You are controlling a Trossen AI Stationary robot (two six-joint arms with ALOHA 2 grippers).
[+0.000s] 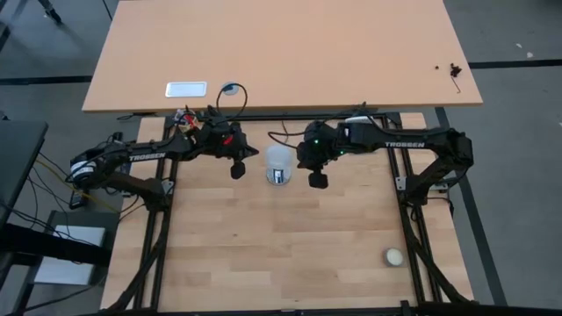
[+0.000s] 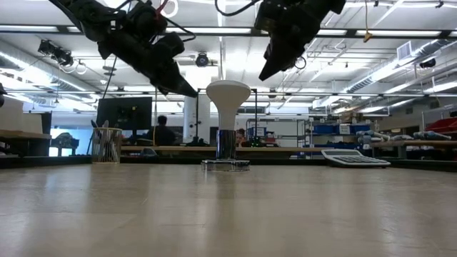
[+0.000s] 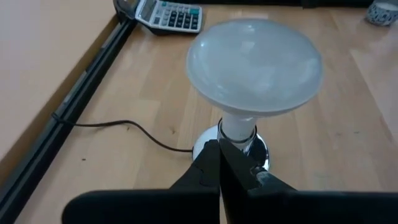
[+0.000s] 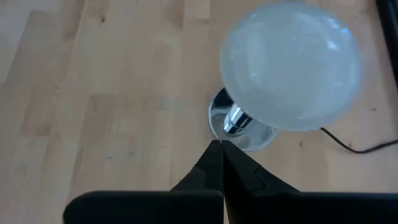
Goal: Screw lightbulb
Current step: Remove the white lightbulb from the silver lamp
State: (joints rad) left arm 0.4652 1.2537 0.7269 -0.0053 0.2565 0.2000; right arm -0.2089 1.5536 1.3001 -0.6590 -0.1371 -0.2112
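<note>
Lightbulb [image 1: 278, 163] standing upright at the centre of the high view, dome up, its narrow neck sitting in a shiny round socket base [image 2: 226, 164] on the wooden desk [image 1: 290, 254]. Low view: white dome [image 2: 228, 93] flaring above a metal stem, just left of frame centre.

Left gripper [image 1: 237, 169] hanging just left of the bulb in the high view, fingers [image 3: 219, 180] pressed together, holding nothing; not touching the bulb. Right gripper [image 1: 317, 180] hanging just right of the bulb, fingers [image 4: 221, 168] also closed together on nothing, apart from the bulb. Low view showing both raised above the desk, tips angled down toward the dome from either side.

Thin black cord [image 3: 124, 127] trailing off the socket base across the desk. Calculator [image 3: 169, 15] lying at the top of the left wrist view. Small patterned white cup [image 1: 393, 256] resting lower right in the high view, well apart from the bulb.
</note>
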